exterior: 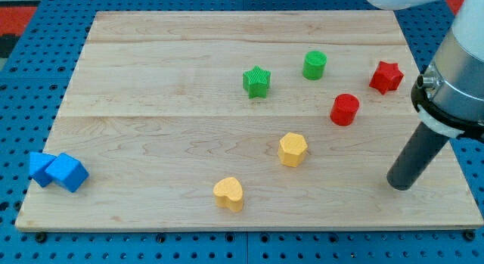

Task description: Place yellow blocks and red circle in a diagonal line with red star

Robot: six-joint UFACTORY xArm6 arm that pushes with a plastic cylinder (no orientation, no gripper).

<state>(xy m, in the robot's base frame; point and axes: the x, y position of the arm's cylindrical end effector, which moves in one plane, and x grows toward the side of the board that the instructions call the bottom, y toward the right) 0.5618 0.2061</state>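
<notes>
The red star point(386, 77) lies near the board's right edge toward the view's top. The red circle point(345, 109) sits just below and left of it. A yellow hexagon block point(293, 149) lies further down and left, and a yellow heart block point(229, 194) lies lower left again near the bottom edge. These four run in a rough diagonal. My tip point(401, 184) rests on the board at the right, well below the red star and to the right of the yellow hexagon, touching no block.
A green star point(257, 82) and a green cylinder point(314, 65) lie toward the view's top centre. Two blue blocks point(58, 171) sit together at the bottom left corner. The wooden board point(151, 105) lies on a blue pegboard.
</notes>
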